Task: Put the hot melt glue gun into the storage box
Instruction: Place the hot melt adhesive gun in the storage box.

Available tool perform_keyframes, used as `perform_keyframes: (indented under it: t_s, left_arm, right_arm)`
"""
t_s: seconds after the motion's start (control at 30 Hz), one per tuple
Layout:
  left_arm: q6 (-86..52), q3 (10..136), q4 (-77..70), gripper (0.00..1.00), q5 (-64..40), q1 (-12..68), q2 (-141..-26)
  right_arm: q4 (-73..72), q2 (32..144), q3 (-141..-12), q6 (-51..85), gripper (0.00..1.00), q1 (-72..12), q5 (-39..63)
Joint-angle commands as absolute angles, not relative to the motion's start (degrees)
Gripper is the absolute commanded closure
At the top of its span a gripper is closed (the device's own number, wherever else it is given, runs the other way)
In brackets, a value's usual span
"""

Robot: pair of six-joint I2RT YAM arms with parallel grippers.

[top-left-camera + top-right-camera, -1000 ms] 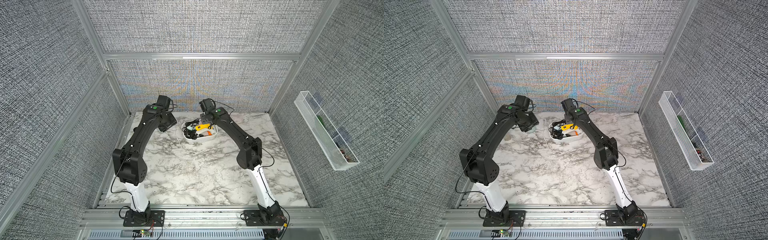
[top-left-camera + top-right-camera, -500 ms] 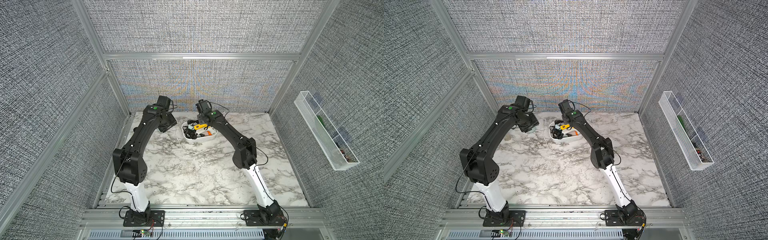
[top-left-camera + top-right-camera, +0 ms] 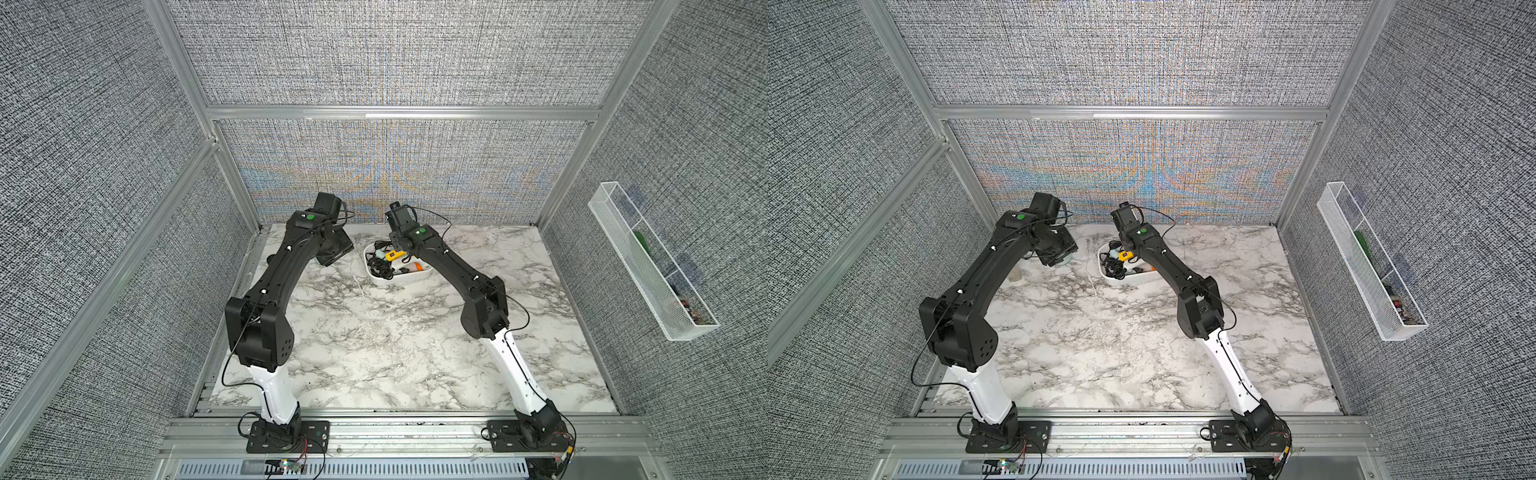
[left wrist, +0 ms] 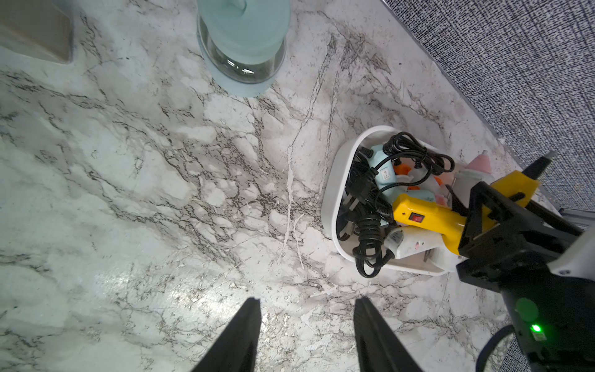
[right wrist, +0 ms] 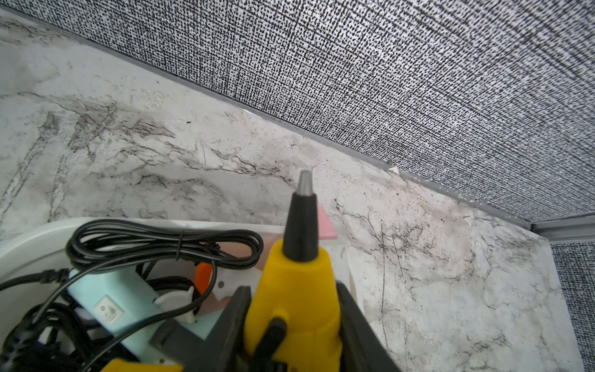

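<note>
The storage box (image 3: pixel 399 281) (image 3: pixel 1129 281) is a shallow white tub at the back of the marble table, crowded with glue guns and coiled black cords (image 4: pixel 363 206). A yellow hot melt glue gun (image 3: pixel 394 254) (image 4: pixel 428 219) (image 5: pixel 296 290) lies slanted on top of the pile, its black nozzle sticking out past the box's far rim (image 5: pixel 29 238). My right gripper (image 5: pixel 293 288) (image 4: pixel 489 206) has its jaws against both sides of the gun's body. My left gripper (image 4: pixel 306 302) (image 3: pixel 332 253) hovers open over bare marble left of the box, holding nothing.
A light blue glue gun (image 4: pixel 383 167) and a white one (image 4: pixel 415 241) lie under the yellow one. A teal-lidded jar (image 4: pixel 241 38) and a beige object (image 4: pixel 35 32) stand at the back left. A white wire-mesh tray (image 3: pixel 648 266) hangs on the right wall. The back wall is close behind the box.
My right wrist has moved slightly left and down over the storage box, the yellow gun shifting a little with it. The left arm has not moved.
</note>
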State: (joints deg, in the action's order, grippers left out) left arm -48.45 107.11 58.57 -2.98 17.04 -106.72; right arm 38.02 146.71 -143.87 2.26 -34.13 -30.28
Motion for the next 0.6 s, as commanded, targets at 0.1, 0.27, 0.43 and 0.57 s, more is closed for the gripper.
perform_keyframes:
  t_s: [0.1,0.27,0.43,0.57]
  left_arm:
    - [-48.25,106.86,58.89,0.48,-2.38,16.96,-106.0]
    - [-48.29,106.7,58.75,0.48,-2.47,16.96,-105.91]
    - [-48.35,106.79,58.63,0.48,-2.64,16.96,-105.83]
    - [-48.41,106.7,58.71,0.48,-2.56,16.96,-105.65]
  right_arm:
    - [42.56,146.65,-142.5,5.4,0.48,-33.26,-27.34]
    - [43.16,144.95,-140.73,6.32,0.42,-33.29,-26.0]
    - [42.54,145.43,-141.0,5.93,0.41,-34.25,-24.58]
    - [42.63,147.04,-142.39,5.78,0.42,-35.28,-24.0]
